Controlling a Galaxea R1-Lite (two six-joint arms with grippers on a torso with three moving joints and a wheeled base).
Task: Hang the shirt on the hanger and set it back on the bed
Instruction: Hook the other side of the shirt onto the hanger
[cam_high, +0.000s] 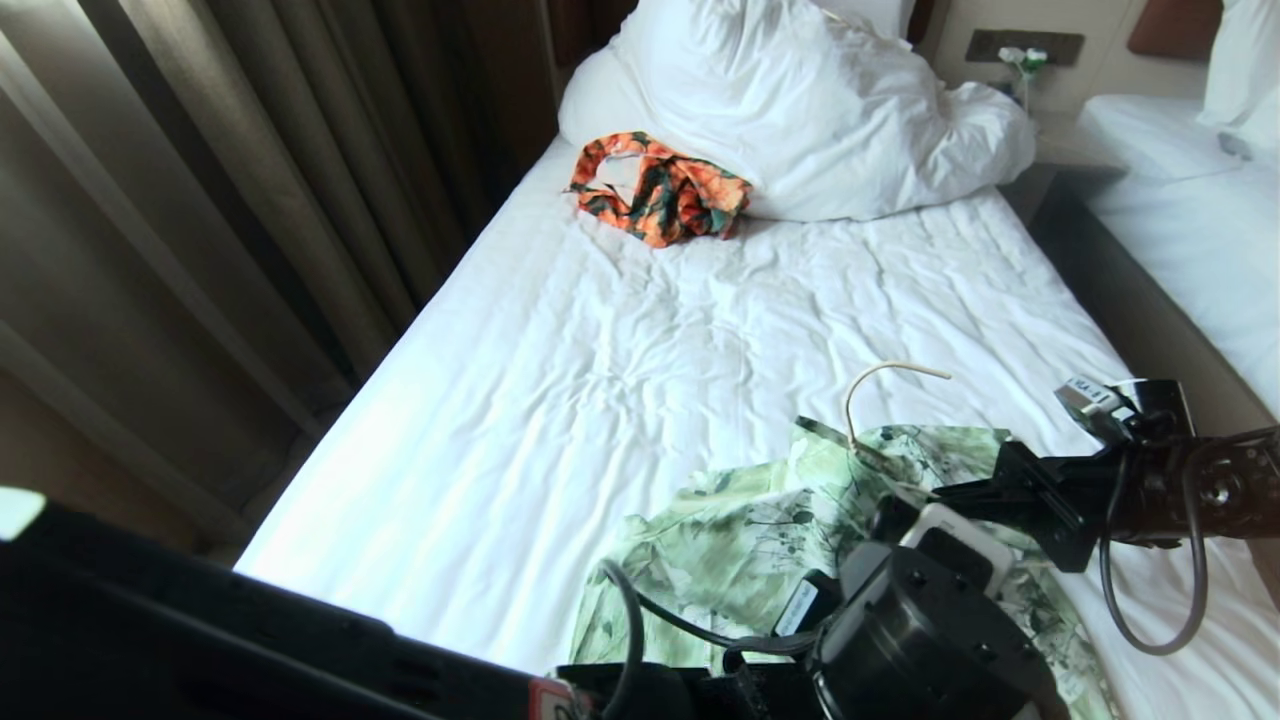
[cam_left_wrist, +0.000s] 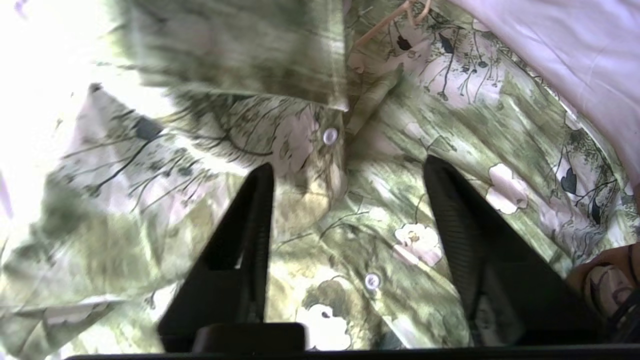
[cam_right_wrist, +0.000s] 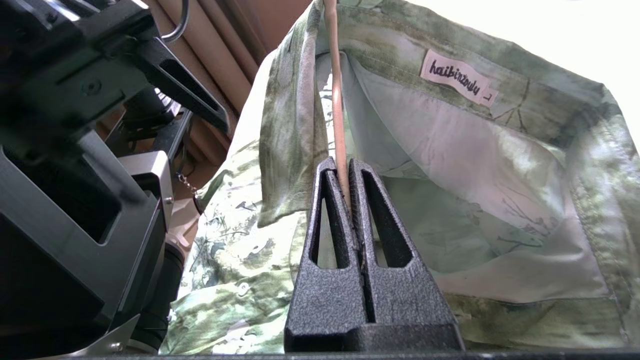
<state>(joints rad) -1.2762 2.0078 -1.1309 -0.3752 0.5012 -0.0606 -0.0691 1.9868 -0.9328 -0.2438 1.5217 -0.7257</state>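
Shirt (cam_high: 760, 540), near right of the bed (cam_high: 600, 380), hanger (cam_right_wrist: 336, 100) through its collar and pinched by the right gripper (cam_right_wrist: 345, 172); left gripper (cam_left_wrist: 347, 170) spread over the placket, holding nothing; risk: unsupported fabric sliding off the hanger's shoulder.

light green floral shirt (cam_high: 740, 540), cream hanger (cam_high: 880, 385), white bed (cam_high: 600, 350).

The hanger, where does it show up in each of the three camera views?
Head view: the hanger, hook curving up from the shirt collar, lower centre-right.
Left wrist view: thin cream wire at the top edge, above the open left hand.
Right wrist view: its stem rises from the shut right hand.
Shared landmark: the shirt's collar.
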